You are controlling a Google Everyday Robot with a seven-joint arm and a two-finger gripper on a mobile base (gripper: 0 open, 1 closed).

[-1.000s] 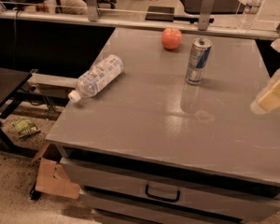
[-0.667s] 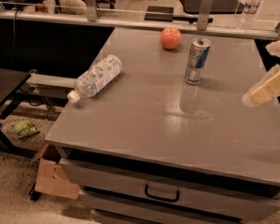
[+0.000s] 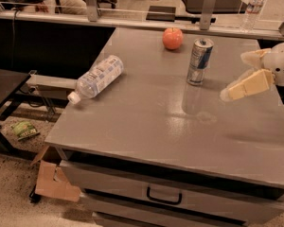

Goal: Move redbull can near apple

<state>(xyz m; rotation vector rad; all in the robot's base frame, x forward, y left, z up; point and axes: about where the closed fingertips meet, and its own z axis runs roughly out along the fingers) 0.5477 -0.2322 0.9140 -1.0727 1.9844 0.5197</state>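
Edged left — cream two-finger gripper (image 3: 235, 76), fingers (image 3: 248, 84) spread, right of slim silver-blue metal redbull can (image 3: 199, 61) | round orange-red apple (image 3: 172, 38) near can

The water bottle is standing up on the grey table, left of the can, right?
Not quite. The camera view shows the water bottle lying on its side on the grey table, left of the can. The pincer hovers open at the table's right side, holding nothing.
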